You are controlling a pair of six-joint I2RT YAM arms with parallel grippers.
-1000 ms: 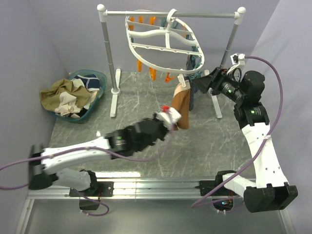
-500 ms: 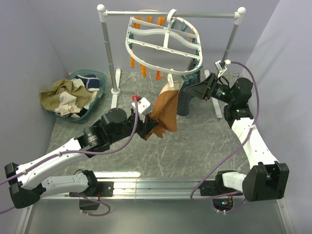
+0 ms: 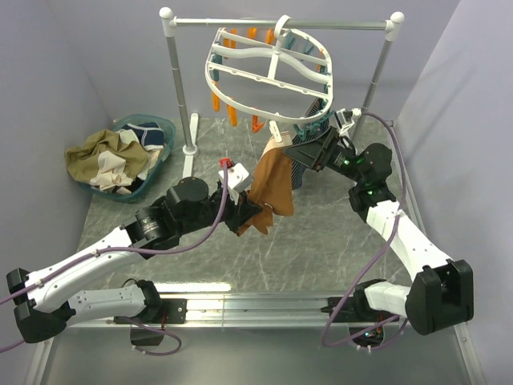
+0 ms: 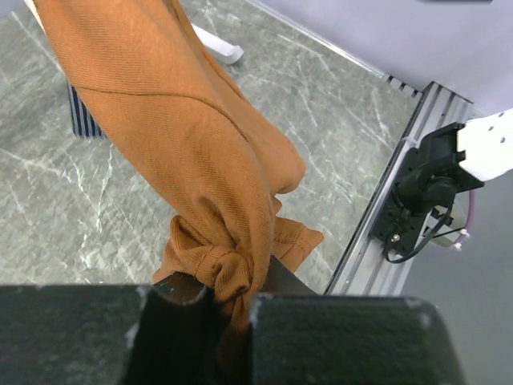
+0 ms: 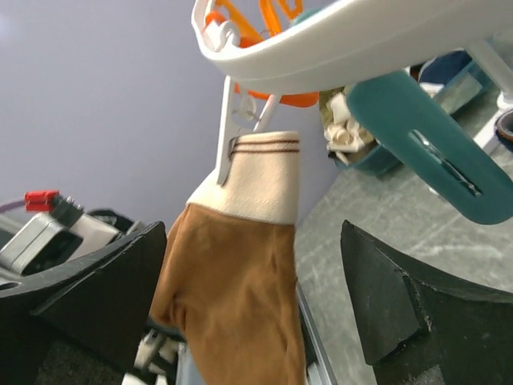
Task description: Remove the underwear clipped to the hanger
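Underwear (image 3: 272, 186) hangs from a white clip (image 5: 228, 136) on the hanger (image 3: 268, 74), hem pinched in the left claw (image 4: 232, 298); the right claw (image 5: 252, 289) gapes empty nearby. Tugging before unclipping could tear cloth.

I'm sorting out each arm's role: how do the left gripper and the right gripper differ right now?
The left gripper is shut on the bunched lower end of the brown underwear; the right gripper is open, gripping nothing. The left gripper sits low, at the garment's bottom; the right gripper is high, beside the hanger rim, facing the clipped waistband. Both are black and address the same garment.
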